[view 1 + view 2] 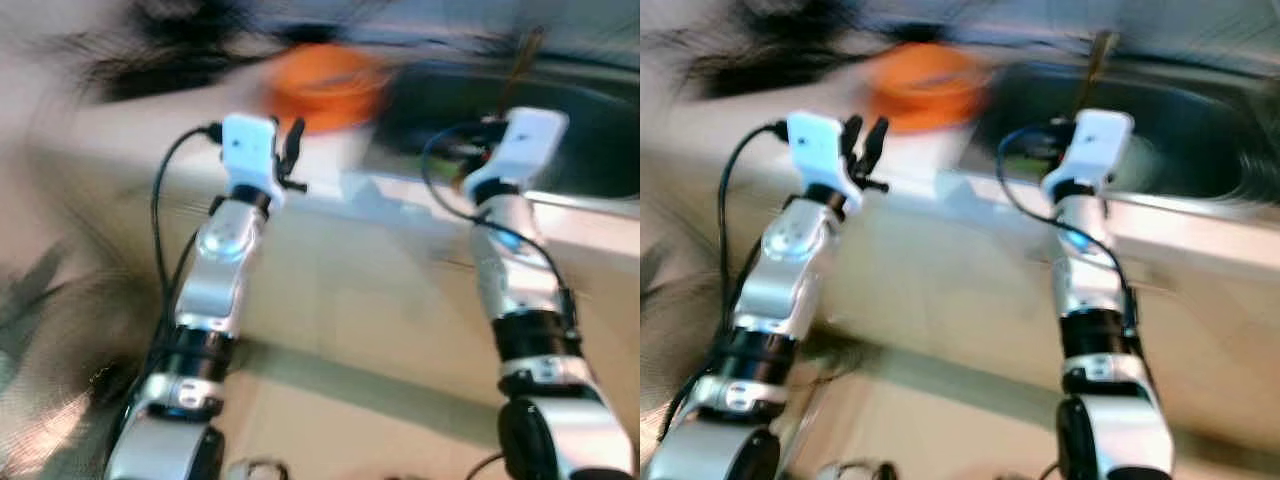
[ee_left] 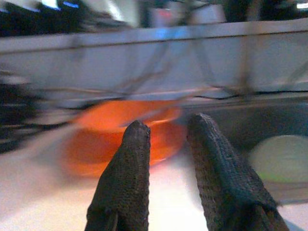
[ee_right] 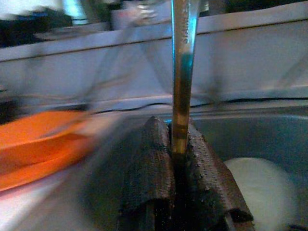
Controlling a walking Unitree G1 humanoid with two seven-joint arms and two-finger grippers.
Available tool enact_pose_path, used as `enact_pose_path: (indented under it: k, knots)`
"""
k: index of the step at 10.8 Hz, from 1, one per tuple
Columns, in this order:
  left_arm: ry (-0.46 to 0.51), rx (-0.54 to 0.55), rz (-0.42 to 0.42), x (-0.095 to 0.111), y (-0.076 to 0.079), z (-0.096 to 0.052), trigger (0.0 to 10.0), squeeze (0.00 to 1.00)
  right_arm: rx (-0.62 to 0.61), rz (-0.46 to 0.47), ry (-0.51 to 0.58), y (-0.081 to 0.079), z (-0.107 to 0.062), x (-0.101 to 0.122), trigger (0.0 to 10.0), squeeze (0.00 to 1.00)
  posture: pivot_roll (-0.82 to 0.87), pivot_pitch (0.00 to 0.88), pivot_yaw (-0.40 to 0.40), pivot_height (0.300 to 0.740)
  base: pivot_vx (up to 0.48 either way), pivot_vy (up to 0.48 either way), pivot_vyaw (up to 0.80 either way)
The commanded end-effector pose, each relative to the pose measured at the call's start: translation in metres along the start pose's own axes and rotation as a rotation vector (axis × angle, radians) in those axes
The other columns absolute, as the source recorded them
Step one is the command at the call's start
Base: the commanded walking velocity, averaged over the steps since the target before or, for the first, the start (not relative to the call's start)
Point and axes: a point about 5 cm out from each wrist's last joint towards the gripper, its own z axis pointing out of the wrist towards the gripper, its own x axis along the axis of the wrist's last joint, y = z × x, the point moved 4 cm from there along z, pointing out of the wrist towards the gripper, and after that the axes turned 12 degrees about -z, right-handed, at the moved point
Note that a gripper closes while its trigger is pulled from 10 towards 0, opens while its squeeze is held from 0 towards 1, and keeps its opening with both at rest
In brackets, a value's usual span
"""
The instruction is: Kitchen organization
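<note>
The right gripper's jaws are clenched on the handle of a slim metal utensil that stands upright above the steel sink, where a pale round plate lies. The left gripper's jaws stand slightly parted and empty, aimed at the orange plastic bowl on the pale table beside the sink. Judging by this blurred moment, steadying the body first and keeping the utensil vertical should help place it cleanly.

counter: pale worktop | front: beige cabinet panels | back: light wall | blurred
</note>
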Motion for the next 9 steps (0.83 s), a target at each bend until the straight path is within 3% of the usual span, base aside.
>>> enact_pose_path:
  k: [1,9]
  knots:
    - [-0.013,0.002,0.005,-0.0019,0.0012,0.0019,10.0,0.00,0.027,0.001,0.009,-0.0101,-0.0008,0.0014,10.0,0.00,0.04,0.077,0.056,0.740,0.334,0.000,0.00]
    - [0.028,-0.018,-0.009,0.0078,0.0091,0.0047,10.0,0.00,0.039,0.032,0.036,-0.0143,-0.0002,0.0062,10.0,0.00,0.05,0.080,0.054,0.740,0.344,0.000,0.00]
